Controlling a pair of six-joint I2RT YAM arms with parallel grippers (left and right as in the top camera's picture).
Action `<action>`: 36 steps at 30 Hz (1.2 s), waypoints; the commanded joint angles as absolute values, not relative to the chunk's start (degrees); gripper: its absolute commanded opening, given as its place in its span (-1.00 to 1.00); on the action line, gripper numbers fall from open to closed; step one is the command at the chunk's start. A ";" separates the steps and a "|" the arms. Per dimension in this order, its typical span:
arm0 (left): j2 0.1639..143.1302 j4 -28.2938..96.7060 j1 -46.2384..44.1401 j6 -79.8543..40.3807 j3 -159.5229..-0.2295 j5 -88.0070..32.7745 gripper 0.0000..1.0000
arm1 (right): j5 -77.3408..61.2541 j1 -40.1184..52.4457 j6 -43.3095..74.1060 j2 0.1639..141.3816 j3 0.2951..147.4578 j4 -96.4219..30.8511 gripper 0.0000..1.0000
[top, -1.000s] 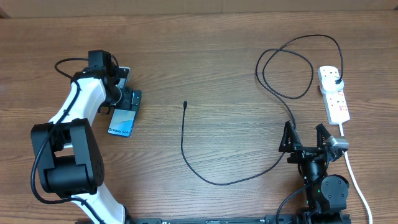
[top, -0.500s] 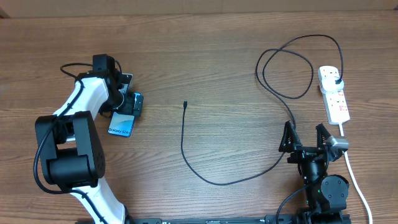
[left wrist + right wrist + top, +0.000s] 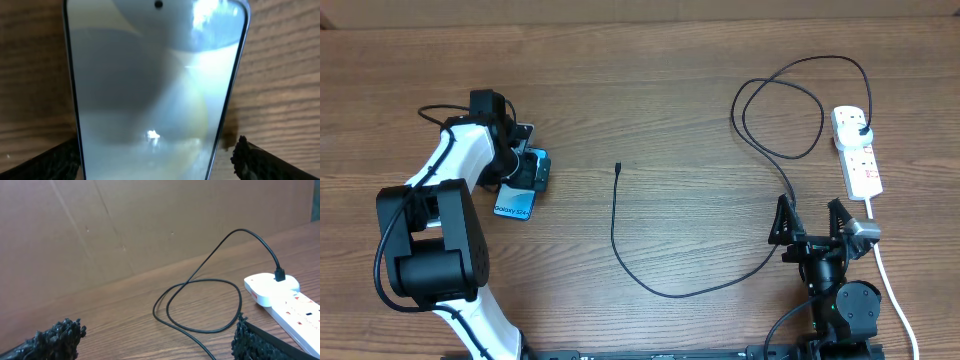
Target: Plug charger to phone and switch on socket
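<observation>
1. Overhead shows one phone (image 3: 515,203) lying screen-up at the left of the counter (image 3: 670,80).
2. Left fingers (image 3: 260,160) stand spread astride the phone (the wrist view shows a gap beside one edge).
3. One charger (image 3: 613,235) has its plug (image 3: 861,131) sitting in the end socket (image 3: 860,160) of the power strip far right, and its tip (image 3: 618,166) lies loose mid-counter.
4. Right fingers (image 3: 781,218) are spread wide, holding nothing, just beside the cable.

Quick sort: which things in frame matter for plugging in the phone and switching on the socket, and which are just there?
Job:
- slim blue-screened smartphone
- thin black charger cable
- white power strip with red marks

Just there:
- brown wooden table
- plain brown board behind it
</observation>
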State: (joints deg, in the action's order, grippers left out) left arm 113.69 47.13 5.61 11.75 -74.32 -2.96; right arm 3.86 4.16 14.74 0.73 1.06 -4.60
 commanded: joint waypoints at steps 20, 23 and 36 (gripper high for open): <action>115.13 49.25 5.19 -4.69 -73.21 -5.56 1.00 | 4.40 4.38 14.52 0.16 0.45 -4.34 1.00; 115.13 49.21 5.23 -8.97 -73.21 -5.58 1.00 | 4.40 4.38 14.52 0.16 0.45 -4.34 1.00; 115.13 48.27 5.23 -12.12 -73.21 -3.92 1.00 | 4.40 4.38 14.52 0.16 0.45 -4.34 1.00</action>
State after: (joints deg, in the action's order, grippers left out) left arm 113.69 48.45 5.61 -12.10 -74.41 -2.85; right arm 3.84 4.16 14.74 0.73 1.06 -4.58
